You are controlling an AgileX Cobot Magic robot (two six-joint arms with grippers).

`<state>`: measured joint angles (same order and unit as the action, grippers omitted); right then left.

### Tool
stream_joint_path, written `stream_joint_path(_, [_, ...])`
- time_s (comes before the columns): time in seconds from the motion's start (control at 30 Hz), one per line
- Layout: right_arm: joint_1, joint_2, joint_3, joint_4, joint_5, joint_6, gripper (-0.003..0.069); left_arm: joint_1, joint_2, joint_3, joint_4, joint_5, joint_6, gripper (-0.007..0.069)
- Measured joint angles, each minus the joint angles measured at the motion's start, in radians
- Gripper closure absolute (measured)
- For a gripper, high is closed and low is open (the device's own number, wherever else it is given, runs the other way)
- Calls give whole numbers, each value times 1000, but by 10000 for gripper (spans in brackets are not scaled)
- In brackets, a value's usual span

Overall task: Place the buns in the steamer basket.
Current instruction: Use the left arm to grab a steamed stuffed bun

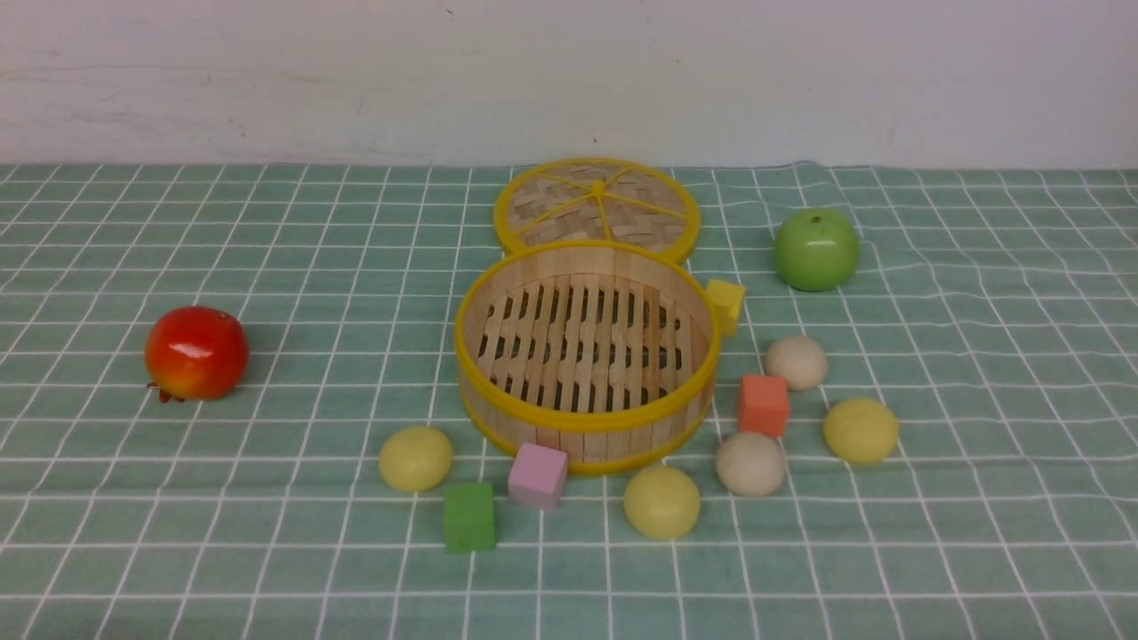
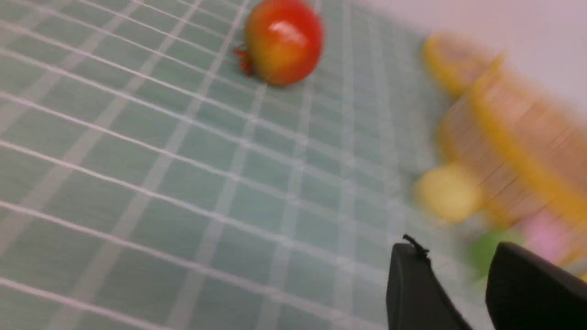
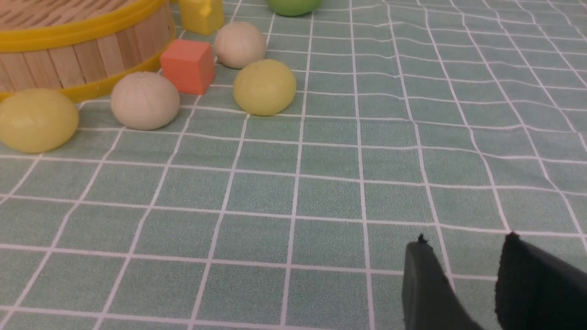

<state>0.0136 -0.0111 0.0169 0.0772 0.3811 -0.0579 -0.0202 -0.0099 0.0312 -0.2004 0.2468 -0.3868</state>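
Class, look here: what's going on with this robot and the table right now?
Nothing is being handled. The steamer basket sits empty, its lid behind it. Three yellow buns and two cream buns lie on the cloth around it. The left pincer and right pincer are open and empty, above the cloth.

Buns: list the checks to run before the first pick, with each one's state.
1. Basket empty: ok.
2. Lid off, behind basket: ok.
3. Five buns visible, all outside basket: ok.
4. Left gripper open, empty: ok.
5. Right gripper open, empty: ok.
6. Orange cube clear of the white bun beside it: cannot tell.
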Motion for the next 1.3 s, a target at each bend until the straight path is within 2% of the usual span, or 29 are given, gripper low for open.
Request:
stream_joint_path(0.07, [0,0,0,0,0,0,419,0,0,0,-154,-66,-93,387])
stream_joint_path(0.17, [0,0,0,0,0,0,419,0,0,0,-294,-126,-155,387])
stream_joint_path(0.3, [0,0,0,0,0,0,419,0,0,0,-355,-194,-158,387])
stream_joint_path(0.4, [0,0,0,0,0,0,419,0,0,-37,-346,-153,-121,412])
stream_joint_path(0.53, [0,0,0,0,0,0,419,0,65,-224,-312,38,18,556])
stream_joint_path(0.57, [0,0,0,0,0,0,419,0,65,-234,-310,51,18,573])
stream_joint_path(0.63, [0,0,0,0,0,0,419,0,187,-353,-301,220,113,638])
stream_joint_path(0.83, [0,0,0,0,0,0,419,0,595,-593,-252,575,363,638])
stream_joint_path(0.97, [0,0,0,0,0,0,419,0,828,-671,-232,601,434,638])
stream_joint_path(1.1, [0,0,0,0,0,0,419,-12,1056,-749,-272,581,504,638])
stream_joint_path(1.2, [0,0,0,0,0,0,419,-66,1145,-794,-281,573,543,638])
stream_joint_path(1.23, [0,0,0,0,0,0,419,-151,1218,-835,-280,554,565,638])
stream_joint_path(1.3, [0,0,0,0,0,0,419,-219,1273,-874,-264,545,569,638])
